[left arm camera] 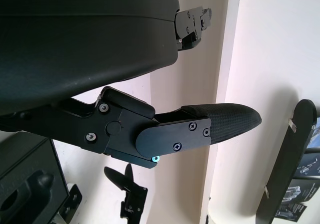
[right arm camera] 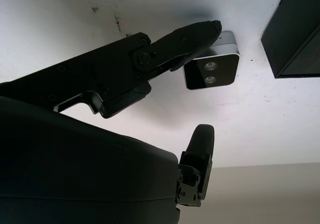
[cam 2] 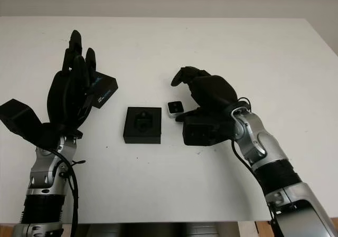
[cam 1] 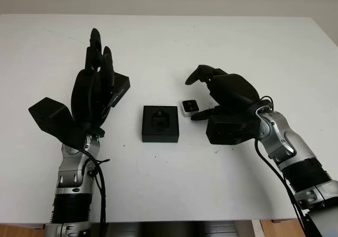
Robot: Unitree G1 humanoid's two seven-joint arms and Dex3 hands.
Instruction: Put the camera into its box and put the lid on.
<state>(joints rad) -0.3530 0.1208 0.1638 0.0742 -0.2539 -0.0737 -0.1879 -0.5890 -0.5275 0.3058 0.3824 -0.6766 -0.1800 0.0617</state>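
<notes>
Two black robot hands reach over a white table (cam 1: 222,47), with the task's things lying between them. At the left, the left hand (cam 1: 94,92) is raised above the surface, open, holding nothing. Its fingers (cam 1: 107,70) point toward the far edge of the table. Partly hidden behind this hand lies the lid (cam 1: 119,89), a flat black piece with printing on its side, set at an angle on the table and apart from the box. Near the middle sits the box (cam 1: 160,123), black and square, uncovered, with a moulded black insert visible inside and no camera in it. Just to the right of the box, apart from its far right corner, the camera (cam 1: 189,106) lies on the table; it is small, with a pale casing and a dark face showing two lenses in the right wrist view (right arm camera: 212,71). At the right, the right hand (cam 1: 224,92) hovers beside the camera, fingers apart and not closed on it. One fingertip (right arm camera: 207,32) lies against the camera's edge, while another finger (cam 1: 194,76) curls above the table beyond it.
</notes>
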